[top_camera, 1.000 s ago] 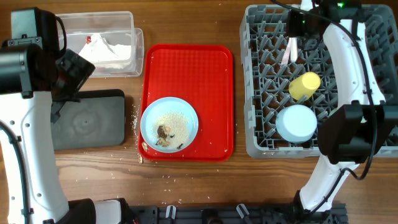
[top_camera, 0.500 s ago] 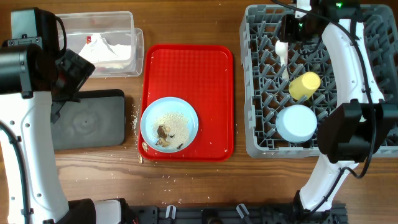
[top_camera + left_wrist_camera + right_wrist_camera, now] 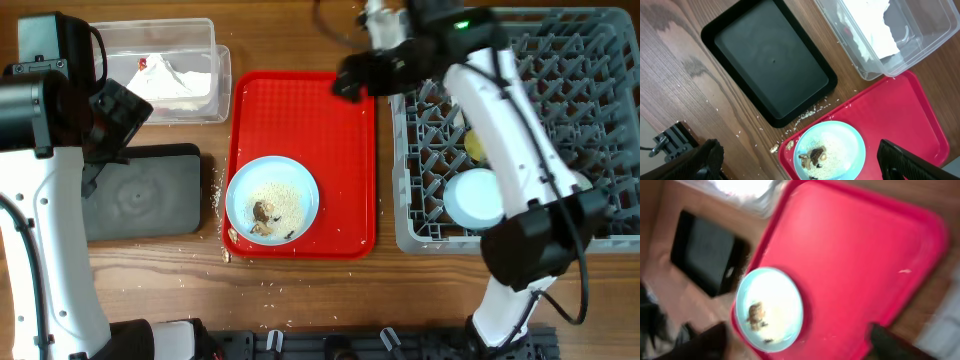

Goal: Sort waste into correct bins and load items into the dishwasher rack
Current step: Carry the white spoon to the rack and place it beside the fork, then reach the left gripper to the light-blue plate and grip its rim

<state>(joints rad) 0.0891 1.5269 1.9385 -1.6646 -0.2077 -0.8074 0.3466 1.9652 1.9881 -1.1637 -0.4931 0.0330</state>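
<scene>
- Red tray (image 3: 300, 120) is the reference. A light blue plate (image 3: 272, 200) sits in its robot-side left corner, holding white rice (image 3: 283, 193) and brownish scraps (image 3: 263, 212).
- Right gripper (image 3: 348, 78) hangs over the tray's far right corner. The wrist view is blurred, but the fingers show as dark shapes wide apart with nothing between them.
- Grey rack (image 3: 420, 215) stands just right of the tray, with a thin strip of wood between them. The right arm crosses its left side and partly hides the yellow cup (image 3: 472, 146). An upturned light blue bowl (image 3: 475, 197) is in the rack, towards the robot from the cup.
- Clear tub (image 3: 205, 30) lies just off the tray's far left corner, with the napkin (image 3: 175, 75) inside.
- Black tray (image 3: 140, 195) lies left of the red tray across a narrow gap. Loose rice grains (image 3: 218, 192) lie in that gap.
- Left gripper (image 3: 802, 160) is left of the red tray, jaws spread wide and empty.
- The tray's far half shows bare red surface.
</scene>
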